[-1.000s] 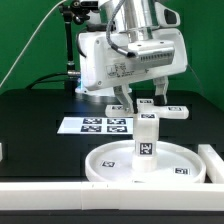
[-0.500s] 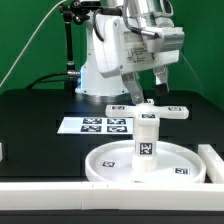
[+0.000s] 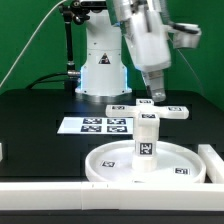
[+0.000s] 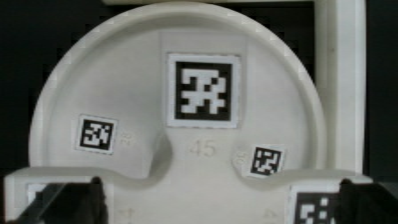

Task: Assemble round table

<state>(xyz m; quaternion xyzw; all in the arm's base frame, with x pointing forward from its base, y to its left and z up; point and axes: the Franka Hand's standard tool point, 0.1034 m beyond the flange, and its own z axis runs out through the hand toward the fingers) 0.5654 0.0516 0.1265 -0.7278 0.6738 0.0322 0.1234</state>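
Observation:
The large rimmed round disc [image 3: 110, 165] lies at the front of the table. The short cylinder post [image 3: 146, 140] stands upright on it, with the cross-shaped piece [image 3: 175, 111] on top. My gripper [image 3: 156, 98] hangs just above the cross, turned and tilted toward the exterior view's right. In the wrist view the disc [image 4: 125, 70] fills the picture with its tags. The cross [image 4: 196, 195] lies below my gripper's [image 4: 214, 206] dark fingers [image 4: 71, 202], which stand wide apart. The jaws look open and hold nothing.
The marker board [image 3: 98, 125] lies flat behind the disc on the black table. A long white bar [image 3: 50, 187] runs along the front edge and up the exterior view's right side [image 3: 212, 160]. The arm's white base [image 3: 100, 70] stands at the back.
My gripper has turned about its axis and swung toward the exterior view's right. The cross, post and disc have not moved.

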